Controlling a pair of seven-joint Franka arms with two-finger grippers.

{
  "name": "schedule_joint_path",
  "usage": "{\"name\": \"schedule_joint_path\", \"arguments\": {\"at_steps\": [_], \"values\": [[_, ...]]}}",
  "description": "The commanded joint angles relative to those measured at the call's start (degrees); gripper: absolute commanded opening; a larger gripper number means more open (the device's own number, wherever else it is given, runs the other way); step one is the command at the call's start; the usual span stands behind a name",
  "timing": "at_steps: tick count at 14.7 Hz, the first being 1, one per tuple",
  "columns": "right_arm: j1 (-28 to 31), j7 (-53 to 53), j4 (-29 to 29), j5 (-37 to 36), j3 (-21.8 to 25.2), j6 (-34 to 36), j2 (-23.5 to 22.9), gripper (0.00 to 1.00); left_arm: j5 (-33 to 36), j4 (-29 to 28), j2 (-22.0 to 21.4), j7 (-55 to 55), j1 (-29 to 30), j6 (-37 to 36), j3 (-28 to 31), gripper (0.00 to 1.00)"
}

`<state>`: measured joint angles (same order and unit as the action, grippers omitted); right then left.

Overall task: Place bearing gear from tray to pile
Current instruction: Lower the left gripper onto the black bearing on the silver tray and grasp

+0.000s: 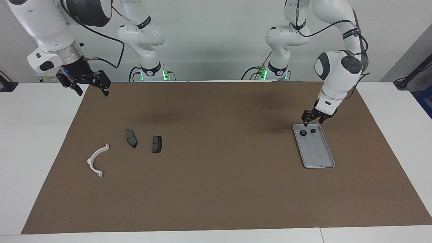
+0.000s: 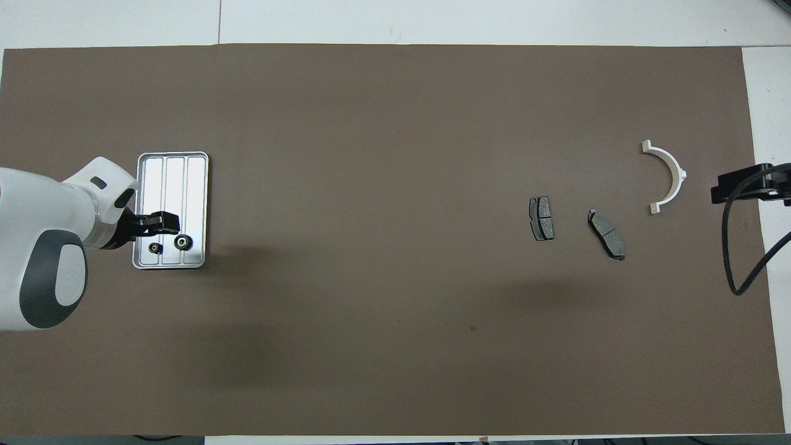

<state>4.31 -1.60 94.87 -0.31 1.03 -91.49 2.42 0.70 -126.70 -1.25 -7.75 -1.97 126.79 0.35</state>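
Tray [image 1: 317, 152] with two gears [image 1: 303, 133]; left gripper [image 1: 313, 118] over them.
Left fingers apart, holding nothing; right gripper [image 1: 88, 85] waits, fingers wide.

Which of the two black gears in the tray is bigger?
The black toothed gear lying toward the table's middle; the smaller black gear sits beside it in the ribbed silver metal tray.

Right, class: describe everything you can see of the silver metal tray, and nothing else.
The shallow rectangular silver-grey metal tray has rounded corners, a raised rim and lengthwise ribs splitting its floor into three strips. It lies flat on the brown mat toward the left arm's end of the table. Two small black toothed gears, a larger one and a smaller one, sit side by side at its end nearer the robots; the rest is bare. The left gripper hangs just over that end, touching nothing that can be seen.
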Motion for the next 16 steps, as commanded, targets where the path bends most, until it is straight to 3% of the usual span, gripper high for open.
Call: {"name": "schedule_joint_path", "arguments": {"at_steps": [1,5,8,16], "values": [[0.8,-1.2,1.5,1.1,-0.5,-1.4,0.8,1.0,0.5,-1.4,2.2,-1.0,0.3,3.8,-0.2,0.75],[1.1,-1.7,1.5,1.2,-0.4,-1.6,0.8,1.0,0.5,-1.6,5.9,-0.9,0.1,7.1,-0.2,0.73],[1.9,-3.5,1.5,1.1,-0.4,-1.7,0.7,1.0,0.5,-1.6,6.4,-1.0,0.0,7.2,-0.3,0.65],[1.8,-3.5,2.7,1.2,-0.4,-2.7,0.7,1.0,0.5,-2.5,7.5,-0.5,-0.3,7.9,-0.3,0.65]]}}
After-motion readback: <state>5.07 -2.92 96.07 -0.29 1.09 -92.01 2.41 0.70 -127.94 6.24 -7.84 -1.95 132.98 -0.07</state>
